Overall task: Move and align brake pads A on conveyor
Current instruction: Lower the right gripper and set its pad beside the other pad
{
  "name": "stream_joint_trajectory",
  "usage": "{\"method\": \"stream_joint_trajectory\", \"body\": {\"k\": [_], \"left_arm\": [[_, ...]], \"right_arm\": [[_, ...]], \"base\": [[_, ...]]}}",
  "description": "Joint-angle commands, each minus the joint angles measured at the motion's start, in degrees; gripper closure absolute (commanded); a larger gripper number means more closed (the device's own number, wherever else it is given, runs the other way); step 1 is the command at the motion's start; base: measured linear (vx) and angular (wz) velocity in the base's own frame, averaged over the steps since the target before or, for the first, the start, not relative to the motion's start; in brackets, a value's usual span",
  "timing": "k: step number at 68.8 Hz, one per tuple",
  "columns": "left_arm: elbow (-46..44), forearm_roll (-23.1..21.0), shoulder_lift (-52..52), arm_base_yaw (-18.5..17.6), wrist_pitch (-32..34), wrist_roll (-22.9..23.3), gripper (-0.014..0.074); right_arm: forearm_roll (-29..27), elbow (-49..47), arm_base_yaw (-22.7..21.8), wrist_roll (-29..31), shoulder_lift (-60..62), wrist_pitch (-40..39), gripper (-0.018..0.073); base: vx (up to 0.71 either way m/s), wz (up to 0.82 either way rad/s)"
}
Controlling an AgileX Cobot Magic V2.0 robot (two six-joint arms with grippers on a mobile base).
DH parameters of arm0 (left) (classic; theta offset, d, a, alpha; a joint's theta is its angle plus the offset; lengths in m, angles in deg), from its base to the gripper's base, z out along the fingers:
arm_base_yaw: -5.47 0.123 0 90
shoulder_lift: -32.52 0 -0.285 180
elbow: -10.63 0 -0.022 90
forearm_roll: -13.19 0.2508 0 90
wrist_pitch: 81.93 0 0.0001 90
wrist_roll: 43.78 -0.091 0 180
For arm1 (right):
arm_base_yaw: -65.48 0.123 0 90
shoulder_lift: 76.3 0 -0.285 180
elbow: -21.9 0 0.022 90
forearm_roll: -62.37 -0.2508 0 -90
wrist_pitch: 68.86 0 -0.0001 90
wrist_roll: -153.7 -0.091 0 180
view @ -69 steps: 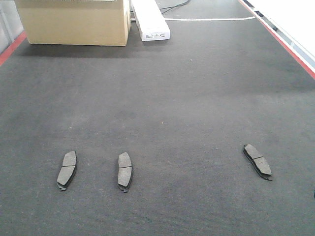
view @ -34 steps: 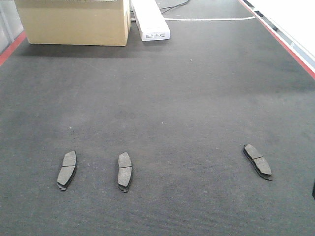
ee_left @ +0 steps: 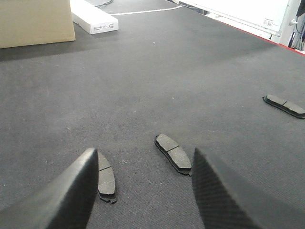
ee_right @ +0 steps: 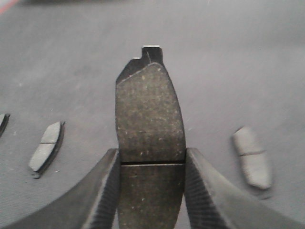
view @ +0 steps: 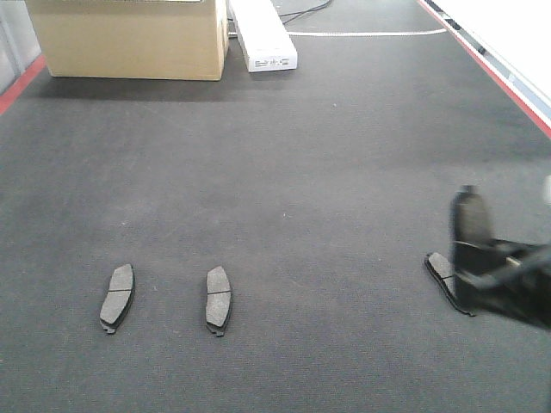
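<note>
Four brake pads A are showing now, where only three lay on the conveyor (view: 284, 172) half a second ago: the right gripper (ee_right: 151, 183) has swung in from the right edge of the front view, carrying the fourth pad (ee_right: 148, 143) pinched between its fingers at the cross groove, the pad sticking forward past the fingertips. Just below and to that hand's right, the angled pad (ee_right: 252, 157) is lying flat on the belt, unmoved. Farther out to its left, the middle pad (view: 218, 299) and the left pad (view: 117, 297) are sitting side by side, roughly parallel, also where they were.

Nearest the left gripper (ee_left: 143, 191), those same two pads are lying just ahead of its widely spread, empty fingers. Beyond them all, a cardboard box (view: 129, 39) and a white carton (view: 263, 34) are standing at the belt's far end.

Judging from this, the carried pad is heading for the gap in the row, and the angled pad is still needing straightening.
</note>
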Motion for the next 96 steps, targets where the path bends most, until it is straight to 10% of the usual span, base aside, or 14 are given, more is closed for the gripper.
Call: {"method": "stream_joint_trajectory", "body": {"k": [1, 43, 61, 74, 96], "left_arm": [[-1.47, 0.66, -0.37, -0.22, 3.70, -0.02, 0.0190], [-1.47, 0.66, -0.37, -0.22, 3.53, -0.02, 0.0190], [-1.47, 0.66, -0.37, -0.22, 3.53, -0.02, 0.0190], [-1.47, 0.66, -0.37, -0.22, 3.53, -0.02, 0.0190], [-1.47, 0.66, -0.37, -0.22, 3.53, -0.02, 0.0190]], "right_arm": [[-4.34, -5.75, -0.39, 0.01, -7.54, -1.53, 0.0547], [-4.03, -25.31, -0.25, 0.21, -46.19, 6.93, 0.0487], [-3.88, -35.11, -0.25, 0.21, -55.90, 15.79, 0.0270], [-2.80, -39.42, -0.25, 0.21, -57.29, 20.48, 0.0115], [3.78, -38.12, -0.24, 0.21, -44.86, 24.29, 0.0106]], "base": [[0.00, 0.00], [0.00, 0.00], [0.00, 0.00], [0.00, 0.00], [0.00, 0.00]]}}
